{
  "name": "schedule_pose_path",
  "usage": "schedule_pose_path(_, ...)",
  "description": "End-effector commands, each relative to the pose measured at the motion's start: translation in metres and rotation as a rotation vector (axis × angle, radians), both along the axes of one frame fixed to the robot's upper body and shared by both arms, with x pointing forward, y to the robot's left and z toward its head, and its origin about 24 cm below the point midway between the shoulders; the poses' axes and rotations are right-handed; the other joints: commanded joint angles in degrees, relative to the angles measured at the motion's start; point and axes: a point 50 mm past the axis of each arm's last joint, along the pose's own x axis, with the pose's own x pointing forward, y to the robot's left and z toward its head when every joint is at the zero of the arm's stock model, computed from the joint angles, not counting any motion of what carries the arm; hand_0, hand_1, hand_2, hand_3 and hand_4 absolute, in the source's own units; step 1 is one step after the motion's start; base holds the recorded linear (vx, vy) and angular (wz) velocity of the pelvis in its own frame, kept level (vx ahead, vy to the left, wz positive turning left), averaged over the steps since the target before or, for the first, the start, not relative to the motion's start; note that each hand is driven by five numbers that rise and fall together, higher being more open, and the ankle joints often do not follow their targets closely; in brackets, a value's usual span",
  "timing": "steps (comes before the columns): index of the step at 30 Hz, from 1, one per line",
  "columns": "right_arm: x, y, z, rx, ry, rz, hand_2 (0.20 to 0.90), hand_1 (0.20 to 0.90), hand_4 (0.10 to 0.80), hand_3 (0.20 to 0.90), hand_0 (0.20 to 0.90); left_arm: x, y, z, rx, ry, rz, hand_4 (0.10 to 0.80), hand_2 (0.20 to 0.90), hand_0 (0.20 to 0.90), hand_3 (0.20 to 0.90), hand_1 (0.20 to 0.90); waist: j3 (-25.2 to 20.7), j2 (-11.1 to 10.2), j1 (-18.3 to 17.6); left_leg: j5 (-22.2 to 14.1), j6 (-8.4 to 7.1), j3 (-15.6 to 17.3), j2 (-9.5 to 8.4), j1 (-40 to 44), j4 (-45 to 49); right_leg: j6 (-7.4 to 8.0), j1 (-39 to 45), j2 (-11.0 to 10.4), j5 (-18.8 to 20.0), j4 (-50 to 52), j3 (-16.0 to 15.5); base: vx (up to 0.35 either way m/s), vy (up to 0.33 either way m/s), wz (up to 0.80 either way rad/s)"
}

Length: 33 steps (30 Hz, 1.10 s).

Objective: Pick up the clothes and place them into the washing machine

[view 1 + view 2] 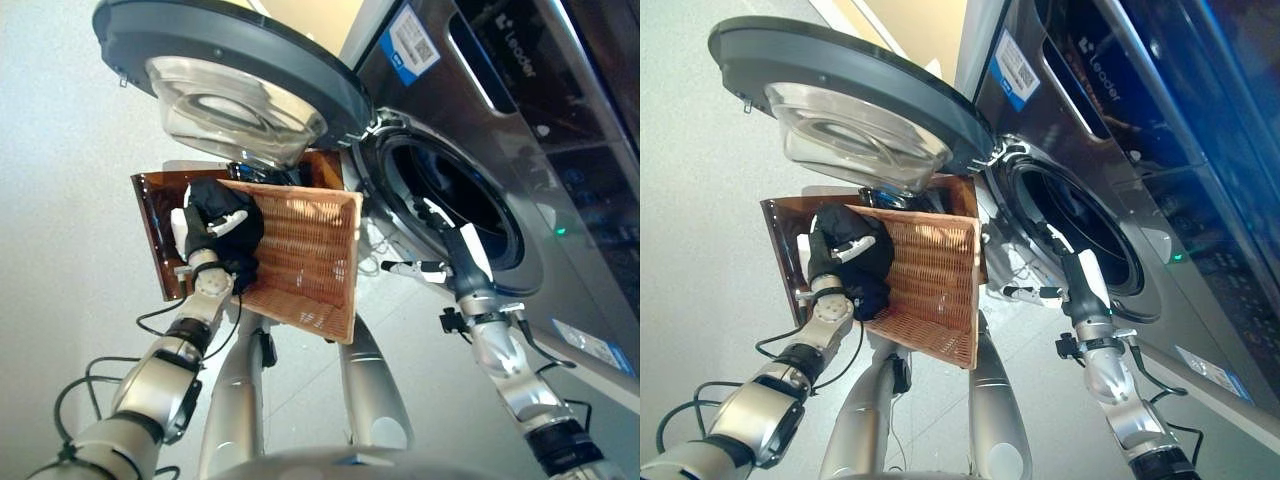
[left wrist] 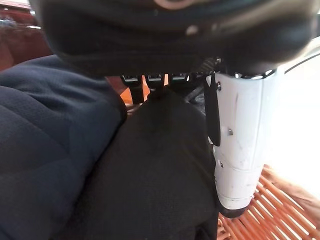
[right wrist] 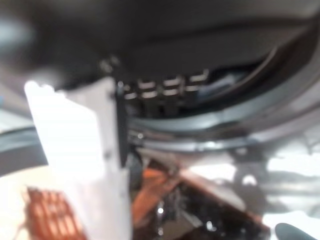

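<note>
The washing machine (image 1: 520,150) stands on the right, its drum opening (image 1: 455,200) facing left and its open door (image 1: 225,75) swung out over the wicker basket (image 1: 305,265). The basket sits left of the opening on a tray (image 1: 150,215). Dark clothes (image 1: 235,235) lie at the basket's left edge.

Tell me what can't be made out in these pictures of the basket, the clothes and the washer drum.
- Left hand fingers: buried in the dark clothes, so the grip is unreadable in both eye views and its wrist view.
- Wicker basket contents under the clothes: covered by cloth and hand.
- Washing machine drum interior: too dark.
- Right hand: its wrist view is blurred.
</note>
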Motion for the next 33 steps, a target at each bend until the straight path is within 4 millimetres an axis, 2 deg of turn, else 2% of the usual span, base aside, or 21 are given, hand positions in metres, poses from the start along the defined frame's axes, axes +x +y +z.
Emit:
schedule_pose_path(1, -0.012, -0.011, 0.033, -0.017, -0.174, 0.005, 0.9, 0.9, 0.8, 0.9, 0.9, -0.007, -0.022, -0.017, -0.034, 0.055, -0.061, 0.3, 0.2, 0.2, 0.2, 0.2, -2.95, 0.75, -1.53, -2.15, -4.36, -2.09, 0.56, -7.63, 5.82, -0.37, -0.92, 1.52, 1.62, -2.91, -2.93, 0.0, 0.0, 0.0)
schedule_pose_path(27, -0.012, -0.013, 0.029, -0.032, -0.155, 0.003, 0.9, 0.9, 0.8, 0.9, 0.9, -0.011, -0.024, -0.021, -0.047, 0.059, -0.066, 0.3, 0.2, 0.2, 0.2, 0.2, -4.95, 1.39, -1.19, -2.12, -4.46, -2.07, 0.65, -6.95, 4.86, -0.41, -0.69, 1.55, 1.13, -3.02, -2.95, 0.001, 0.0, 0.0)
schedule_pose_path(33, -0.012, -0.012, 0.02, -0.017, -0.121, -0.01, 0.9, 0.9, 0.8, 0.9, 0.9, -0.015, -0.024, -0.025, -0.098, 0.054, -0.064, 0.3, 0.2, 0.2, 0.2, 0.2, -5.73, 1.54, -0.89, -2.32, -4.49, -1.96, 0.59, -5.64, 4.73, -0.49, 0.36, 1.64, 0.83, -2.85, -2.79, 0.0, 0.0, 0.0)
